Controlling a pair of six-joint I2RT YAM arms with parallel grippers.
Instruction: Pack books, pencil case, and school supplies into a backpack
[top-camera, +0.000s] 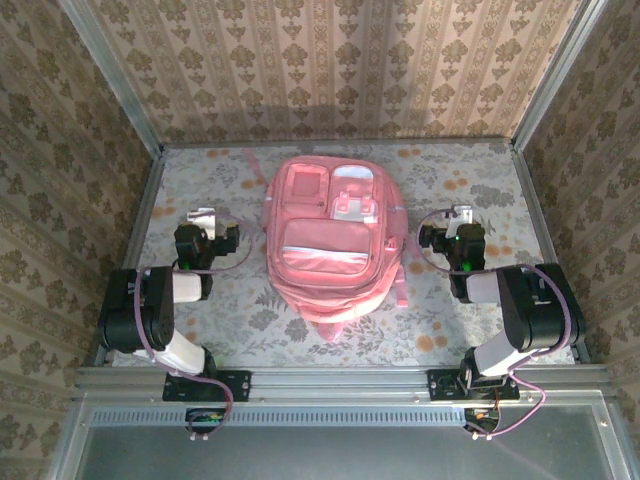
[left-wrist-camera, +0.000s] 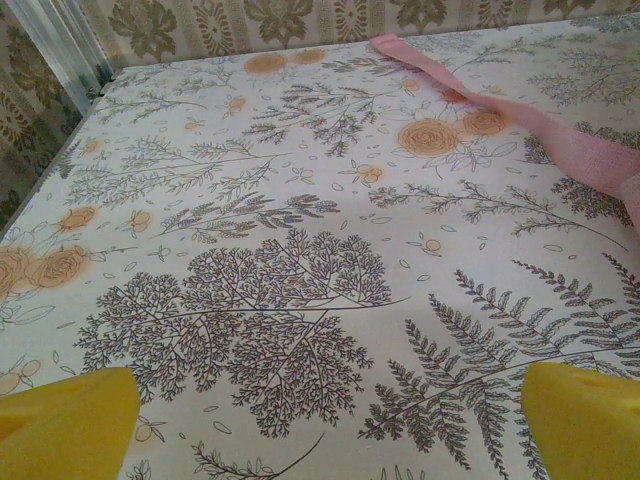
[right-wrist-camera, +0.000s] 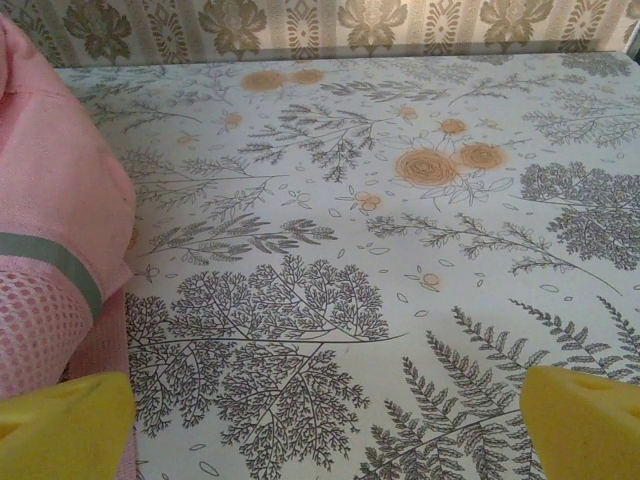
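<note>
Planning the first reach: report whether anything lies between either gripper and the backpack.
Nothing visible does. Only floral table separates the open left gripper and open right gripper from the backpack between them; its own pink strap trails on the left side.

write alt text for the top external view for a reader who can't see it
A large pink backpack lies flat, front pockets up, in the middle of a floral-patterned table. The left hand and right hand of two black robot arms flank it, open, empty and not touching it.
</note>
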